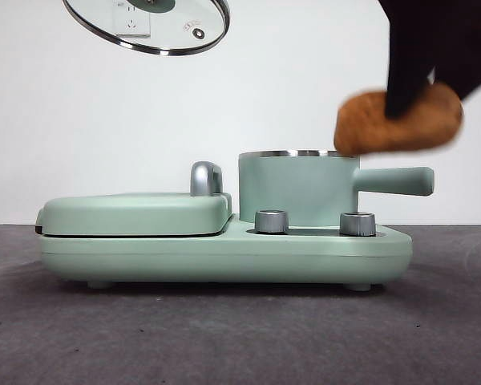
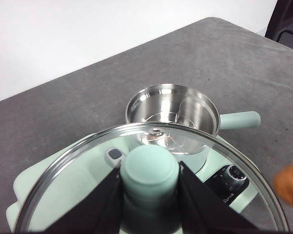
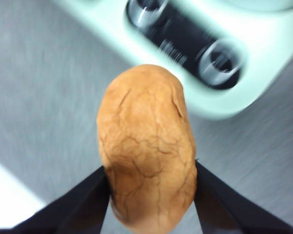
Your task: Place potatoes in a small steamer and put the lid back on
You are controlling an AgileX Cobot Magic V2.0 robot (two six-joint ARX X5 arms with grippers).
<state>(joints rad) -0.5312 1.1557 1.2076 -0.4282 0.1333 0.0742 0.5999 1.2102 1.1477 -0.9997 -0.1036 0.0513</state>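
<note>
The orange-brown creased potato (image 1: 401, 122) hangs in the air just right of and slightly above the rim of the small steamer (image 1: 297, 186), a mint-green pot with a steel rim and a straight side handle. My right gripper (image 3: 149, 192) is shut on the potato (image 3: 145, 146), one black jaw on each side. The steamer (image 2: 172, 112) stands uncovered, its shiny steel inside showing nothing in it. High at the upper left, the glass lid (image 1: 148, 24) is held up by my left gripper (image 2: 149, 183), which is shut on the lid's mint-green knob (image 2: 150, 168).
The steamer sits on a mint-green cooker base (image 1: 224, 253) with two steel dials (image 1: 272, 221) at its front. A flat closed griddle (image 1: 136, 212) with a chrome handle (image 1: 204, 178) takes up the base's left half. Grey tabletop (image 1: 224, 337) lies around it.
</note>
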